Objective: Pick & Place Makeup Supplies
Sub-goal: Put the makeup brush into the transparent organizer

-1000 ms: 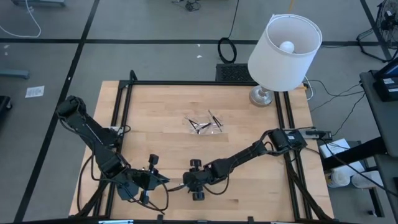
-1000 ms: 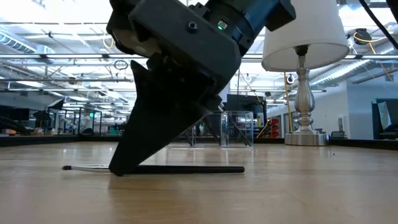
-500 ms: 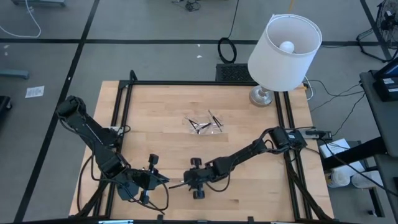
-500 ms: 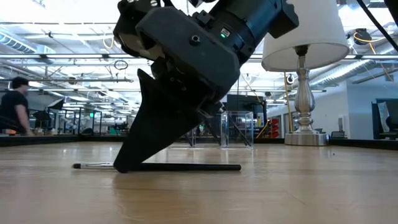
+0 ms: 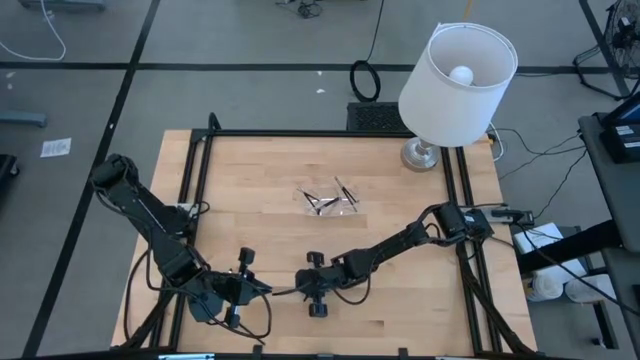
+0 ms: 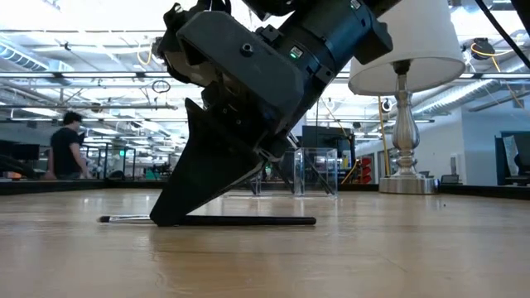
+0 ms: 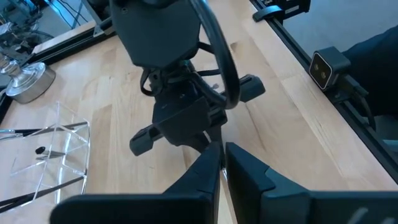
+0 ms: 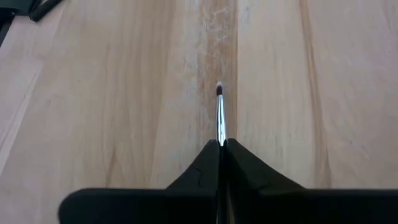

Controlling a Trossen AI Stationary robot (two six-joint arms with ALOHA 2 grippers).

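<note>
- Fingers point(image 8: 205, 163) of the right gripper point(image 6: 170, 217) are closed on a makeup stick point(image 6: 248, 221) lying flat at six o'clock of the table point(image 5: 400, 210).
- It looks light, stiff and slippery; a hold nearer its middle seems safer.
- Left gripper point(image 7: 222, 163) waits at seven o'clock, fingers nearly closed, empty.

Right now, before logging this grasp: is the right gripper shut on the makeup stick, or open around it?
Shut on it. The right gripper has its fingers pressed together around the makeup stick, which lies flat on the table.

Stick point(image 8: 220, 121) shaft hidden between right tool point(image 8: 221, 144) fingers; distant person point(image 6: 66, 147) blurred
</note>
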